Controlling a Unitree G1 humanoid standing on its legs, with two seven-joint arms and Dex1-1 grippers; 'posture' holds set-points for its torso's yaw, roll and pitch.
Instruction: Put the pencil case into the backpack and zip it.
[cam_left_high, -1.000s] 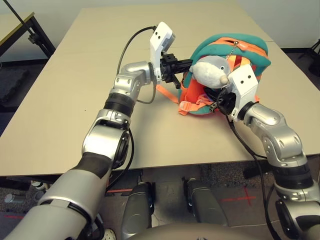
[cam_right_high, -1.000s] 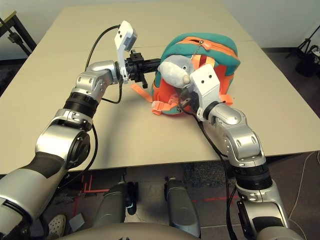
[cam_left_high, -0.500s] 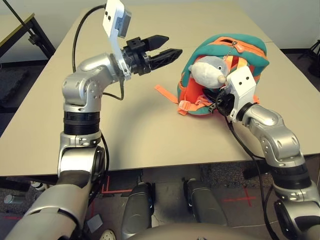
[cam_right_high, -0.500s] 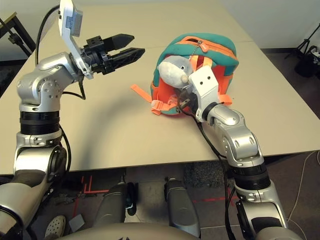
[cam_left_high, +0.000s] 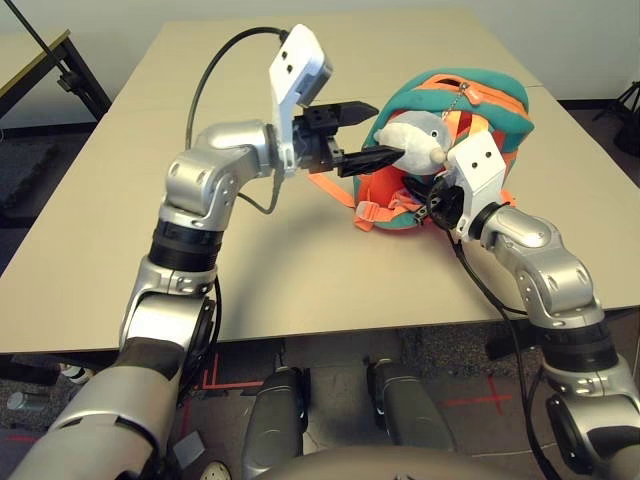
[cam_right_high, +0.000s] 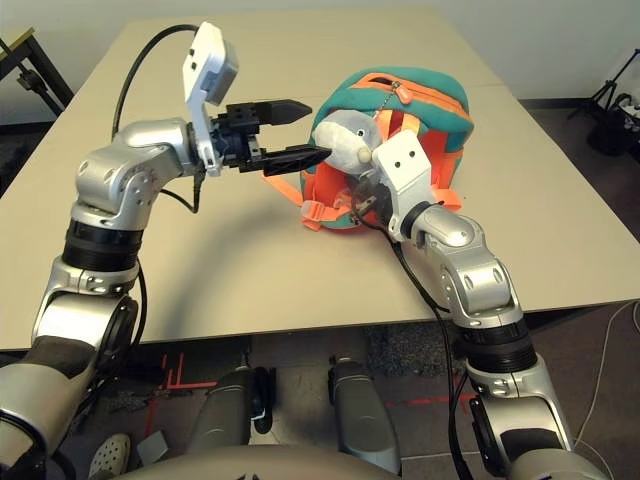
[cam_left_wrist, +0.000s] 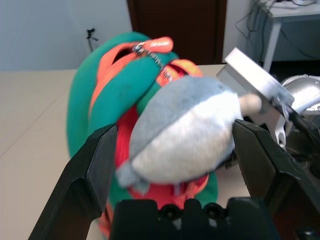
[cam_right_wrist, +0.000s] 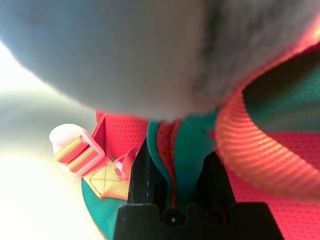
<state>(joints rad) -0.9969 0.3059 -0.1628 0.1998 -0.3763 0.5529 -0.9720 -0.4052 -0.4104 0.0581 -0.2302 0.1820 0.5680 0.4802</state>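
While our right gripper (cam_right_wrist: 172, 187) pinches the backpack's (cam_left_high: 505, 115) teal edge, our left gripper (cam_right_high: 300, 128) hangs wide open beside the plush animal (cam_left_wrist: 185, 132). We should hold that edge taut. We can't spot the pencil case.

1. I can read no lettering, brand, number or sign anywhere from my station.
2. The backpack (cam_left_high: 490, 110) shows bare orange and teal fabric, with nothing printed that I can make out.
3. The white camera housings on the wrists carry small dark dots, but no characters I can read.
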